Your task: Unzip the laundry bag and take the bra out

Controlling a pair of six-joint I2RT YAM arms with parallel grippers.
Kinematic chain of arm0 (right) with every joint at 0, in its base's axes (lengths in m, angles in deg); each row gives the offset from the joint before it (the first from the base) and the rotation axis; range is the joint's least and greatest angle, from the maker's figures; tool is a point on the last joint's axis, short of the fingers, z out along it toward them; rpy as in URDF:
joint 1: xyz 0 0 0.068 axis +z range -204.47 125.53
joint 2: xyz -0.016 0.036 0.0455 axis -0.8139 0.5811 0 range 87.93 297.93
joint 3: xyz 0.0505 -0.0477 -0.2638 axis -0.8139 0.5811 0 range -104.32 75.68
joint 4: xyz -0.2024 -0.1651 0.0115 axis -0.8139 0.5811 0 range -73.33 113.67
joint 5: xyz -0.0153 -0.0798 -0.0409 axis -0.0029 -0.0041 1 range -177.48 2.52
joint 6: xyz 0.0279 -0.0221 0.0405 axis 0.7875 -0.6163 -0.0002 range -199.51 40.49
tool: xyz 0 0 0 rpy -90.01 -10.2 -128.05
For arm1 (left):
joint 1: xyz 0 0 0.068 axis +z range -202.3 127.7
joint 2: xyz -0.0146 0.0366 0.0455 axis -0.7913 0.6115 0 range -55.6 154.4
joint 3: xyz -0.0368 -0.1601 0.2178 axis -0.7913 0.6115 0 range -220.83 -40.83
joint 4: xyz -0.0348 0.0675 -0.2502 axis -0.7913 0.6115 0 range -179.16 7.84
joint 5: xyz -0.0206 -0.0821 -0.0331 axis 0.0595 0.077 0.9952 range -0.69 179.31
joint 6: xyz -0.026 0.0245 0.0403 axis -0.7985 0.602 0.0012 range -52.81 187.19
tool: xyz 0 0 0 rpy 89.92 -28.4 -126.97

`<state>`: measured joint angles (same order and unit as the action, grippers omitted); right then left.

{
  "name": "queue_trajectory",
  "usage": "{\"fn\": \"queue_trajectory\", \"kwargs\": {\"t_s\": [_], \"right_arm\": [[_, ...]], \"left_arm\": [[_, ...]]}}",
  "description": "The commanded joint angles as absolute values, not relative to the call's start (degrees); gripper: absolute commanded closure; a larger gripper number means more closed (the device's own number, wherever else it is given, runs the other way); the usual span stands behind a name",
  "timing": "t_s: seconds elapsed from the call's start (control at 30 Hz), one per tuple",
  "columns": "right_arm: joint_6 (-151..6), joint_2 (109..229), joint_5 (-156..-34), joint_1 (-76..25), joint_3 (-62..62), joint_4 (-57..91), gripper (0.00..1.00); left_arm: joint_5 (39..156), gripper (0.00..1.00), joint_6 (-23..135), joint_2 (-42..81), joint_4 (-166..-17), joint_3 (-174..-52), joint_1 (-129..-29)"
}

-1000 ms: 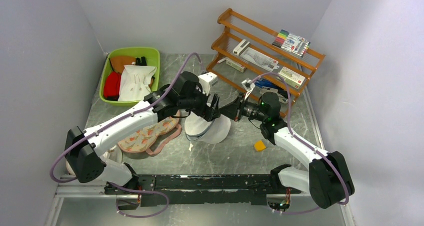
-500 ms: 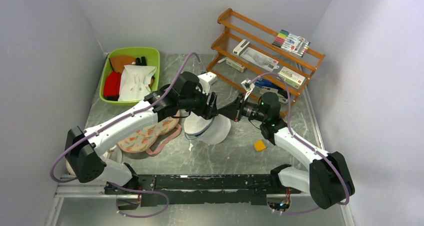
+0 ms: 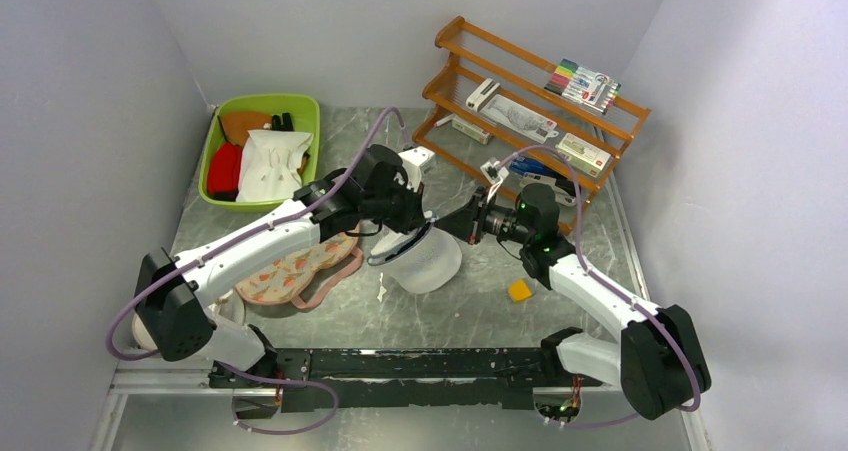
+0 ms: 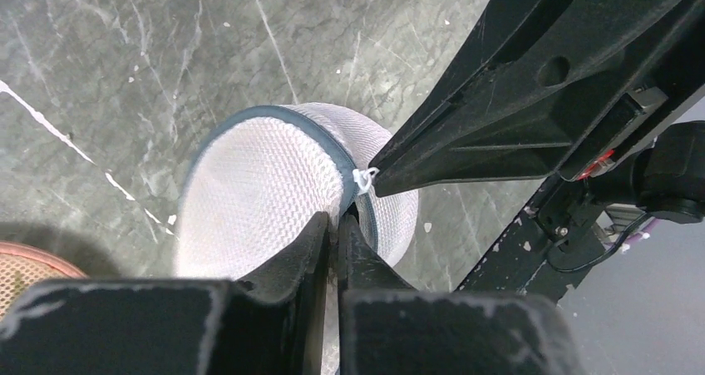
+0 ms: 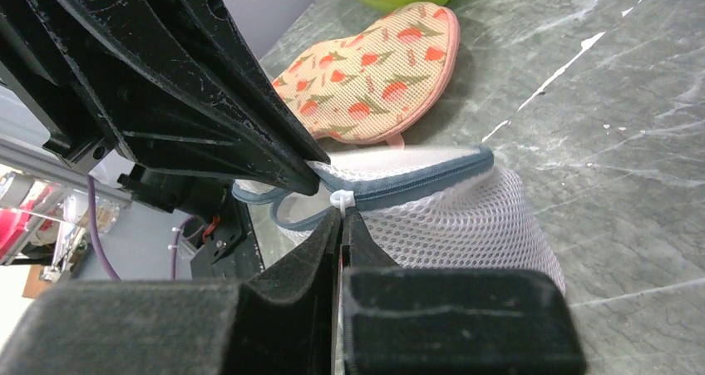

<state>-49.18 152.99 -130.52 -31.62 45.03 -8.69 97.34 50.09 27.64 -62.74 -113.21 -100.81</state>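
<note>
The laundry bag [image 3: 425, 263] is at the middle of the grey marbled table [image 3: 470, 316], between the two arms and just right of the floral pad. It is a white mesh pod with a dark zipper rim [image 3: 398, 247], and it is tilted so the rim faces up and to the left. In the right wrist view the two zipper tapes stand apart to the left of the pull and are joined to its right. What is inside cannot be made out through the mesh.

The left gripper [image 4: 337, 222] has its fingers pressed together on the zipper rim at the bag's far edge. The right gripper [image 5: 341, 222] is also closed, pinching the small white zipper pull [image 5: 341, 199] that sits on the rim. The two gripper tips nearly touch above the bag. The pictures do not show whether the bag's underside rests on the table.

The peanut-shaped floral pad [image 3: 298, 271], edged in pink, lies flat beside the bag and partly under the left arm. A small yellow block [image 3: 519, 290] lies on the table to the right, under the right arm. At the far left stands a green bin [image 3: 212, 149] holding a white cloth [image 3: 270, 166] and a red cloth [image 3: 224, 169]. At the far right a wooden rack [image 3: 470, 46] carries small packages, with a set of markers [image 3: 585, 83] on top.
</note>
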Motion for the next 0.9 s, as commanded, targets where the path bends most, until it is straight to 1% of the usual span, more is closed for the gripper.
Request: {"fn": "queue_trajectory", "kwargs": {"t_s": [0.0,0.07,0.1,0.57,0.87], "right_arm": [[-51.8,152.5,-129.0,-31.4,42.7,-7.2,1.00],[-52.7,152.3,-128.2,-31.4,42.3,-5.8,1.00],[-53.4,152.3,-127.7,-31.5,42.1,-5.1,1.00],[-60.9,153.6,-124.5,-31.6,37.0,4.0,1.00],[-63.0,155.0,-126.7,-31.5,36.0,4.7,1.00]], "left_arm": [[95.8,0.88,51.2,25.3,-62.1,-115.2,-100.6],[95.5,0.93,51.9,24.5,-61.9,-115.3,-100.6],[95.3,0.93,52.5,24.0,-61.7,-115.4,-100.6],[99.9,0.93,62.9,18.7,-57.1,-118.1,-100.8],[100.5,0.93,67.2,17.0,-53.0,-122.3,-101.0]]}}
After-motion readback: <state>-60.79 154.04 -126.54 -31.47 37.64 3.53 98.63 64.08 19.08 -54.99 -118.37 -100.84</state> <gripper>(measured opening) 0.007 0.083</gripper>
